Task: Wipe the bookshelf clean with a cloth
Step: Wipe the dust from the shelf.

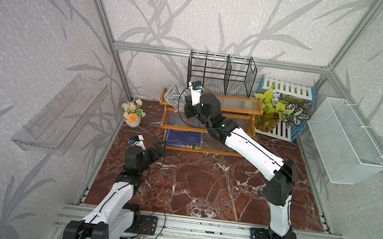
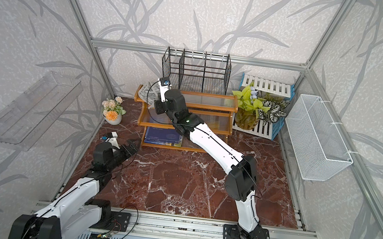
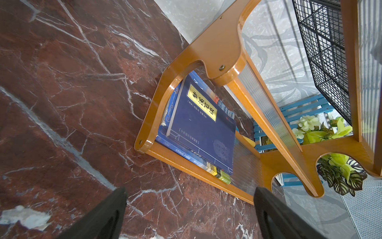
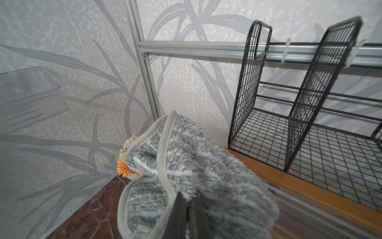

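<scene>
The right claw (image 4: 186, 200) is pinching the grey cloth (image 4: 206, 171) shut at the left end of the bookshelf (image 1: 248, 111), on its top tier, with a black wire rack (image 1: 220, 79) standing just behind. The left claw (image 3: 190, 191) is hanging wide open near the books (image 3: 202, 128) on the bottom tier.

Readable print: book titles on the lowest tier of the bookshelf (image 3: 219, 49)

In the left wrist view, a blue spine (image 3: 183, 154) low in the stack of books reads "ANIMAL FARM" in white capitals, followed by smaller characters too fine to read. The dark blue book (image 3: 206, 134) lying on top carries a yellow label (image 3: 202, 106) with four large black Chinese characters, too soft to name with certainty. Smaller bracketed lines of Chinese beside the label and further along the cover cannot be read. In both top views the print on these covers is too small to read.
</scene>
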Controlling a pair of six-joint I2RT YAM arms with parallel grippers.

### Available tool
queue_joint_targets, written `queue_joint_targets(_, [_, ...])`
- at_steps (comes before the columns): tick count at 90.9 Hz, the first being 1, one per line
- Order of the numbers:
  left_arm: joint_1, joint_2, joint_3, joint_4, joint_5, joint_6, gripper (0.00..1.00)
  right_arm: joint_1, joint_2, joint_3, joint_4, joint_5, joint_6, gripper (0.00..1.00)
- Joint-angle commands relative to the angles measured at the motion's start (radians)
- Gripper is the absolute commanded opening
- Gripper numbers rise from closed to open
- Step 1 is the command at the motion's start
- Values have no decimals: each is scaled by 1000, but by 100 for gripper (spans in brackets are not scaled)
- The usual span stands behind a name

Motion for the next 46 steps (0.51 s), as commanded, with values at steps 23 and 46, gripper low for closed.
queue_joint_targets(23, [5, 12, 20, 29, 38, -4, 100, 17, 361, 662, -430, 103, 101, 0])
queue_joint_targets(46, [4, 8, 17, 37, 28, -6, 100, 16, 420, 708, -469, 125, 112, 0])
